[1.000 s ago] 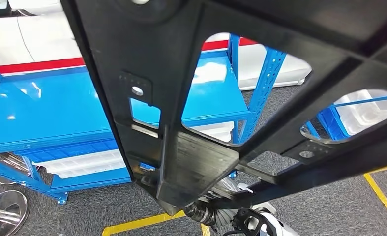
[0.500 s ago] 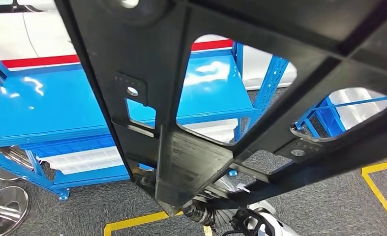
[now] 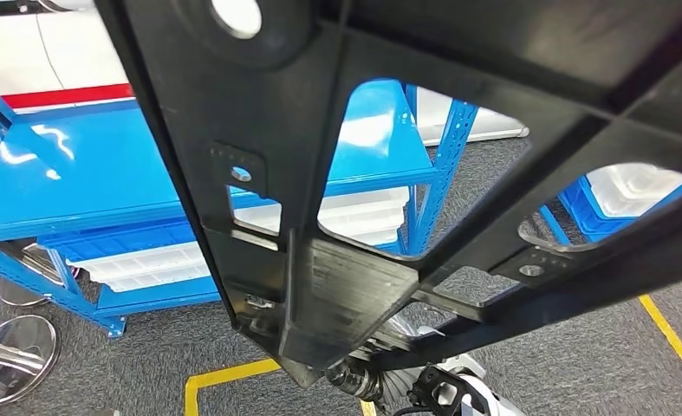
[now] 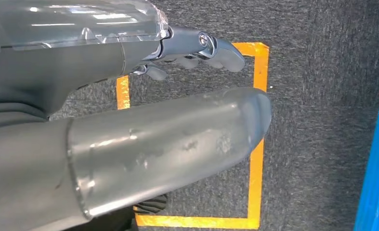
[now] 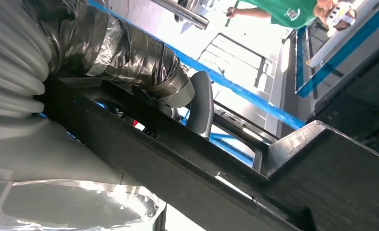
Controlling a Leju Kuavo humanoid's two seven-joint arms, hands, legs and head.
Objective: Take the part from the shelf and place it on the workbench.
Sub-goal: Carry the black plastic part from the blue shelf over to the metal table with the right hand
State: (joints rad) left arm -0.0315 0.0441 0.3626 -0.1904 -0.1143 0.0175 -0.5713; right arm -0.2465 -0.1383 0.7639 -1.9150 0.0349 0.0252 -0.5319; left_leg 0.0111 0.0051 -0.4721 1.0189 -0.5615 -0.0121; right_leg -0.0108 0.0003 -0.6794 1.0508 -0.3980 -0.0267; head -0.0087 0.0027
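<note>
A large black ribbed frame part [image 3: 337,173] with round holes and big cut-outs hangs close in front of the head camera. My right hand [image 5: 144,62] grips one of its black bars [image 5: 187,178], the taped thumb over the top and a dark finger [image 5: 201,103] behind the bar. My left hand [image 4: 168,120] hangs over grey carpet with its thumb out and fingers [image 4: 211,48] loosely extended, holding nothing. The blue shelf [image 3: 77,173] stands behind the part, its top board bare.
White trays [image 3: 146,264] lie on the lower shelf level. A blue crate with a white tray [image 3: 636,191] sits at the right. Yellow floor tape [image 3: 224,377] marks the carpet. Shiny metal stool bases [image 3: 12,355] stand at the left. A person in green [image 5: 293,12] stands far off.
The whole head picture has barely shifted: the shelf still sits in about the same place behind the part. The part stays in my right hand's grip.
</note>
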